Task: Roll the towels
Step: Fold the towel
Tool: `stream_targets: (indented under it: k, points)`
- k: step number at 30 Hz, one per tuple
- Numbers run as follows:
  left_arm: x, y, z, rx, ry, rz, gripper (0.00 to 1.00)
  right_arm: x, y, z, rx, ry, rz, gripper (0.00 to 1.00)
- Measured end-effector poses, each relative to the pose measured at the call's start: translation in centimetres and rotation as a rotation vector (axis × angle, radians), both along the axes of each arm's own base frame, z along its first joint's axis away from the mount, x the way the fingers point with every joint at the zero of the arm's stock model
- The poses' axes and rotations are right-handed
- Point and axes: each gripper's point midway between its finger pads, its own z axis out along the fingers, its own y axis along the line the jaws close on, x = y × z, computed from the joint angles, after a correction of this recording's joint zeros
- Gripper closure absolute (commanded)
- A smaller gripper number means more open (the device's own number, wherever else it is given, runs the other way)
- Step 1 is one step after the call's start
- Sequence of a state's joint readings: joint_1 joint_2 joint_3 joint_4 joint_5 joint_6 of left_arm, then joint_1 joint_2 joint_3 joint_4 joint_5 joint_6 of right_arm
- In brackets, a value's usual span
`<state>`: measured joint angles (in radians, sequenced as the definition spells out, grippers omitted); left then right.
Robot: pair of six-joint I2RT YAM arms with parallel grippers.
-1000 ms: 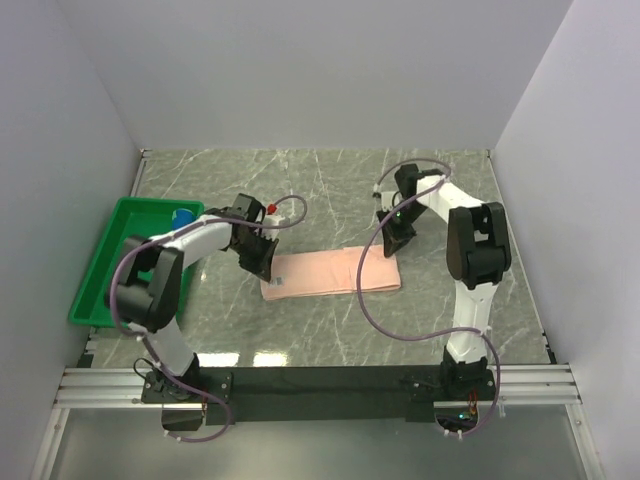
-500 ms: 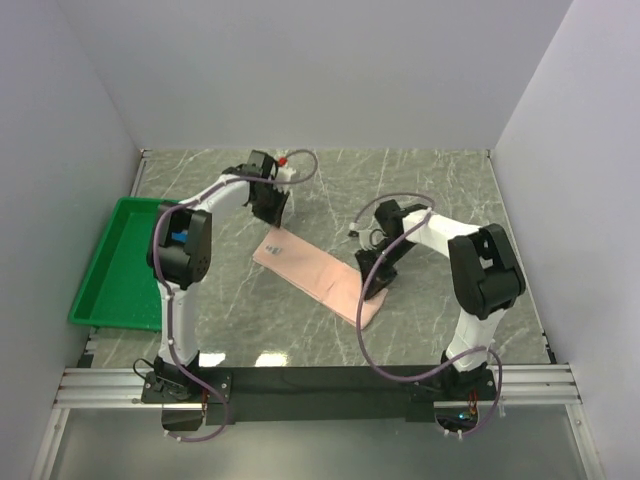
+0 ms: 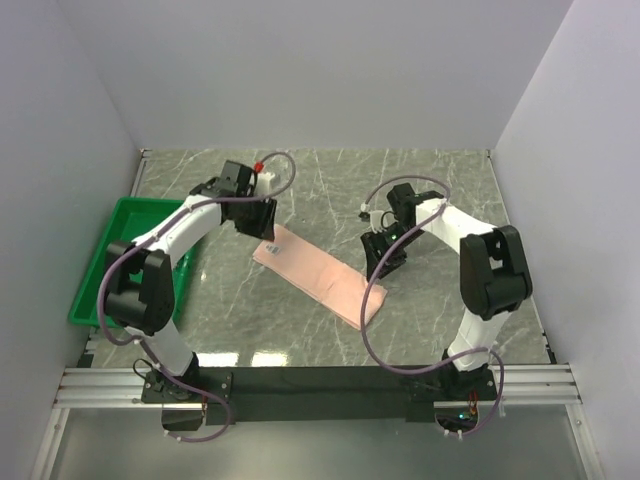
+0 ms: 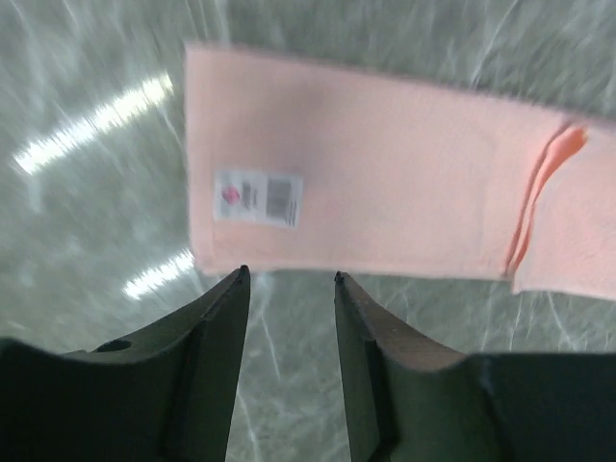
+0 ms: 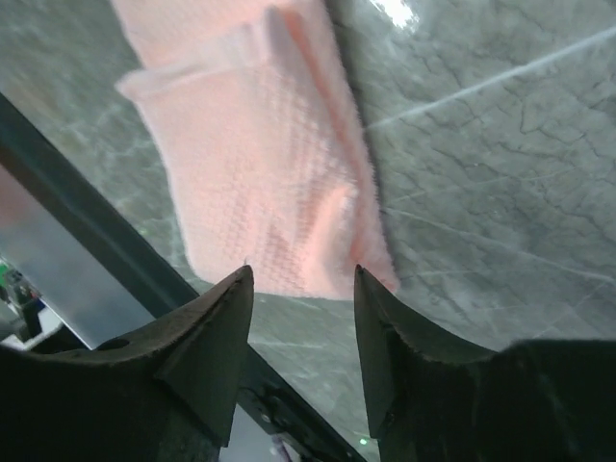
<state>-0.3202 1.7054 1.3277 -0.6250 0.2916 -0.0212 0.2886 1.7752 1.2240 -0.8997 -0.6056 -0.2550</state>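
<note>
A pink towel [image 3: 318, 279] lies flat and folded into a long strip, running diagonally from far left to near right on the marble table. Its far-left end carries a white label [image 4: 258, 197]. My left gripper [image 3: 260, 226] hovers just beyond that end, open and empty [image 4: 289, 277], with bare table between its fingers. My right gripper [image 3: 384, 256] hovers to the right of the near-right end, open and empty [image 5: 301, 272]. That end of the towel [image 5: 262, 168] shows a loose folded flap just ahead of the fingertips.
A green tray [image 3: 112, 280] stands at the left edge of the table, beside the left arm. White walls close the table in on the left, back and right. A black rail [image 3: 320, 382] runs along the near edge.
The towel has swung from lying crosswise to lying diagonally. In the last half second the right gripper has drawn back from the towel's near end and the left gripper has shifted slightly left.
</note>
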Motion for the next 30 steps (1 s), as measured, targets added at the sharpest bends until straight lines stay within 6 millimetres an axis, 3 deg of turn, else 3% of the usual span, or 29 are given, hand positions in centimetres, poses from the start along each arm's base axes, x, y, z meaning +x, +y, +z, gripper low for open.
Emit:
stream_targets:
  k: [3,6,13,18,23,27,30]
  points:
    - [-3.0,0.7,-3.0,0.015,0.098,0.018,0.51,-0.7,-0.4,-1.5,-0.031,0.056,0.016,0.45]
    - [-5.4,1.1,-5.4,0.035,0.195,0.023,0.52,-1.2,-0.7,-2.4,-0.049,0.092,0.026,0.53]
    - [-5.3,0.1,-7.3,0.019,0.267,0.021,0.6,-2.1,-0.7,-3.4,-0.056,0.142,0.04,0.61]
    - [-2.9,-0.9,-9.1,0.019,0.306,0.025,0.69,-3.6,-0.1,-4.4,-0.032,0.212,0.049,0.6]
    - [3.4,-2.8,-9.2,-0.013,0.246,0.017,0.78,-4.6,1.6,-4.2,0.043,0.275,0.041,0.52]
    - [8.8,-4.0,-8.8,-0.066,0.166,0.0,0.7,-4.2,4.1,-3.5,0.152,0.292,0.019,0.46]
    - [10.5,-3.8,-8.4,-0.087,0.116,-0.023,0.55,-3.9,5.2,-2.7,0.22,0.292,0.021,0.45]
